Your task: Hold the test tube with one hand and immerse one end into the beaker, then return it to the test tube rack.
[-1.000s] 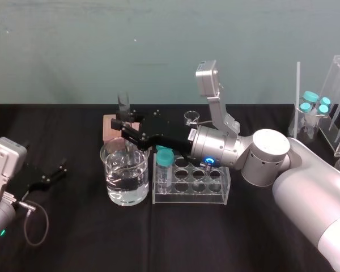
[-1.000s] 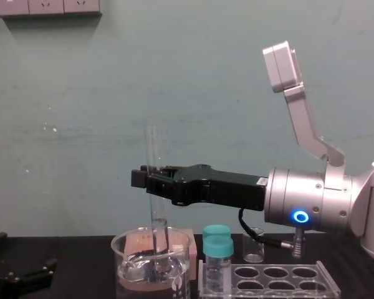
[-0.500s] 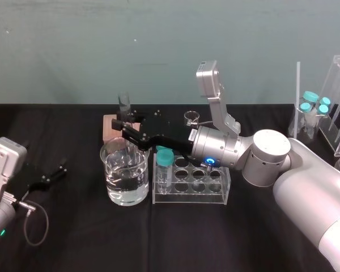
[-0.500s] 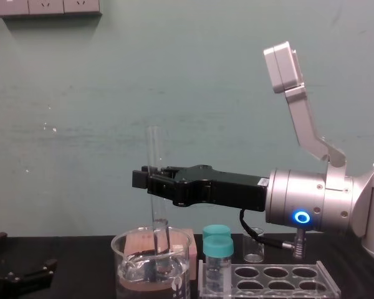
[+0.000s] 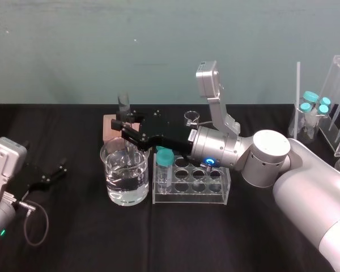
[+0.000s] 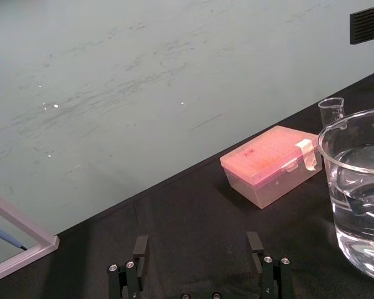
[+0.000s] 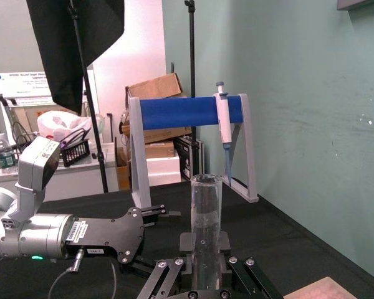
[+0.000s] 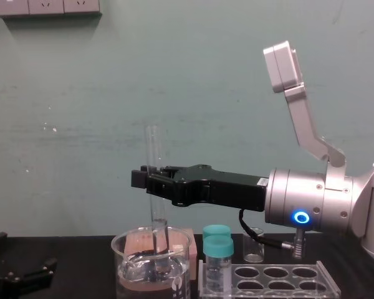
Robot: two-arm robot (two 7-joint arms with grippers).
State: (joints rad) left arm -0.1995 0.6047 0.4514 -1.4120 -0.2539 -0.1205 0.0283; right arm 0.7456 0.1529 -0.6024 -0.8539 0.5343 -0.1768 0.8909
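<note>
The test tube (image 8: 152, 149) stands upright, my right gripper (image 8: 151, 180) shut on its middle, and its open top (image 5: 123, 103) rises above the black fingers. Its rounded lower end dips into the water of the wide beaker (image 8: 121, 261). In the head view the beaker (image 5: 114, 181) sits just left of the clear test tube rack (image 5: 215, 192), and my right gripper (image 5: 126, 127) reaches over its rim. The right wrist view looks down at the test tube (image 7: 206, 205) between the fingers. My left gripper (image 5: 54, 174) rests open on the table at the far left, apart from the beaker (image 6: 355, 199).
A turquoise-capped vial (image 5: 164, 164) stands in the rack's left end. Behind the beaker lie a pink box (image 5: 109, 126) and a tiny beaker (image 5: 191, 118). More capped vials (image 5: 314, 107) and acrylic stands fill the right edge. A pipette stand (image 7: 190, 112) rises behind the left arm.
The right gripper and the tube have barely shifted; the tube's lower end stays in the water. The left arm has not moved.
</note>
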